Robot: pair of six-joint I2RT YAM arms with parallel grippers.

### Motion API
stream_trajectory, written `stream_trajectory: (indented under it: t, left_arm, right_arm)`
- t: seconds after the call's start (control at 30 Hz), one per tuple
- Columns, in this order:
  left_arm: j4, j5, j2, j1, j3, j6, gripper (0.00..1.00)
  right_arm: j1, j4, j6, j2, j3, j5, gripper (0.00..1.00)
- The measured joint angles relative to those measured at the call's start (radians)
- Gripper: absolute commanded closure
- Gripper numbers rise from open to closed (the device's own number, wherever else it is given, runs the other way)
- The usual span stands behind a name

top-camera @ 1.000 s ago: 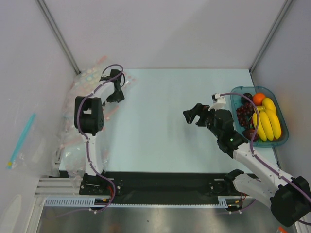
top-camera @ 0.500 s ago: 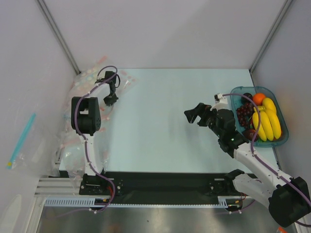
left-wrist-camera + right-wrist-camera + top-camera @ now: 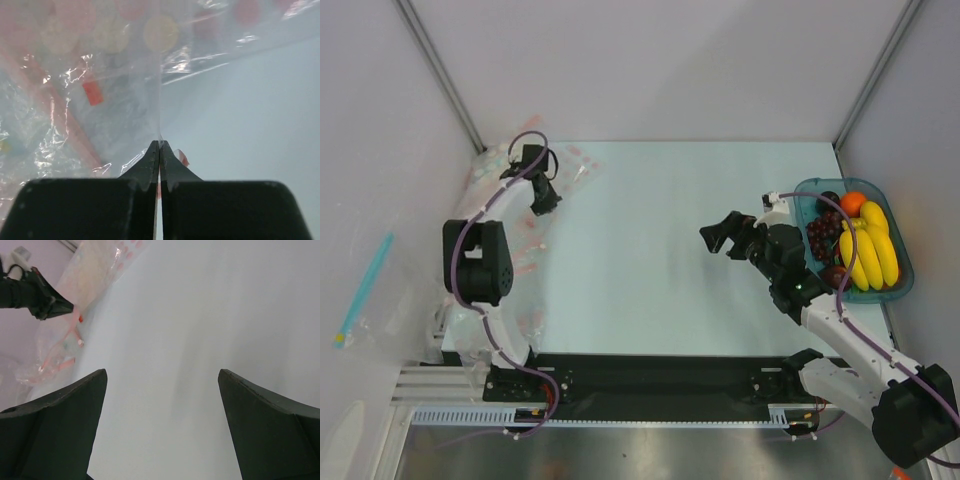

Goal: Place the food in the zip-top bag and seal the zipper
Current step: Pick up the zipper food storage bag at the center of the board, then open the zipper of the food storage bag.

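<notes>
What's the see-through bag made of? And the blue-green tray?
The bag looks like thin clear plastic film: shiny, crinkled, and the table shows through it. The tray seems to be stiffer teal plastic, smooth and partly see-through, since it holds its bowl shape; from above that is less certain.

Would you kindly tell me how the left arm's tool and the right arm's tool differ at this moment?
The left tool is shut, pinching film of the clear crinkly zip-top bag; the right tool is wide open and empty. The left tool sits near the table's far left corner; the right tool hovers mid-table near the teal plastic tray. Both have black fingers.
</notes>
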Motion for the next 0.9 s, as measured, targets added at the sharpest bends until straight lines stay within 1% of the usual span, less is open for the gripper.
stream_trajectory:
  t: [0.13,0.2,0.3,0.47,0.67,0.73,0.9]
  left_arm:
    - [0.016,0.072,-0.152,-0.024,0.0,-0.023,1.0]
    - [0.035,0.129,-0.237,-0.053,-0.007,-0.04,0.99]
    - [0.101,0.194,-0.378,-0.125,-0.085,-0.071,1.0]
    - [0.212,0.282,-0.599,-0.266,-0.275,-0.134,0.99]
    - [0.374,0.332,-0.779,-0.389,-0.498,-0.204,0.97]
    - [0.434,0.34,-0.823,-0.415,-0.565,-0.224,0.95]
    - [0.563,0.353,-0.941,-0.44,-0.718,-0.249,0.93]
  right_arm:
    - [-0.002,0.01,0.0,0.013,0.0,-0.014,0.02]
    - [-0.002,0.025,0.0,0.027,-0.002,-0.03,0.03]
    - [0.001,0.054,-0.003,0.064,-0.003,-0.071,0.07]
    - [0.035,0.089,-0.029,0.096,-0.005,-0.127,0.12]
    - [0.152,0.128,-0.109,0.096,-0.006,-0.14,0.15]
    - [0.206,0.138,-0.146,0.097,-0.006,-0.135,0.16]
    - [0.347,0.175,-0.243,0.122,-0.005,-0.103,0.24]
